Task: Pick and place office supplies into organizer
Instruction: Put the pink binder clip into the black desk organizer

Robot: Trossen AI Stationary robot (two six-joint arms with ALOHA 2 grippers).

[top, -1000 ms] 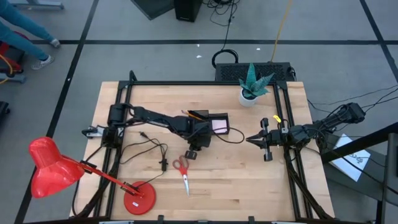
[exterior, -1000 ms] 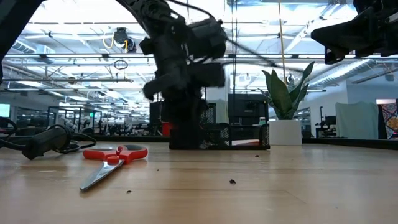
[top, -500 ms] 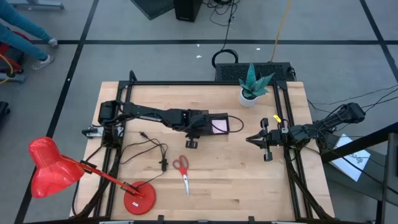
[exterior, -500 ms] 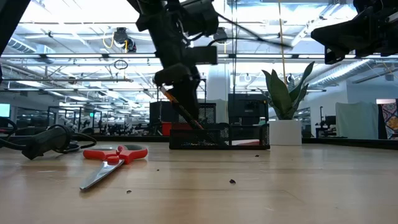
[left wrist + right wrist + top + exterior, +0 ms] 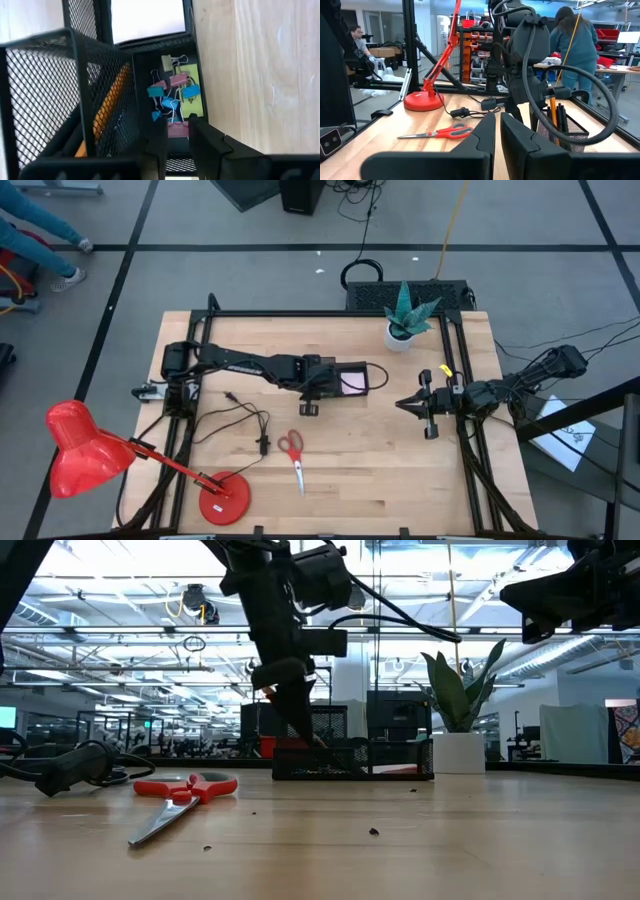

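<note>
Left wrist view's mesh organizer [image 5: 60, 90] half hides an orange pencil [image 5: 107, 107]; left jaws narrow, right jaws closed.

Left arm extended across the worktop — left claw [image 5: 312, 392] angled downward, fingers slightly parted. Right claw [image 5: 404, 406] waits at the right side, fingers together.

Readable text — the brand ROBOTIS on the left arm.
</note>
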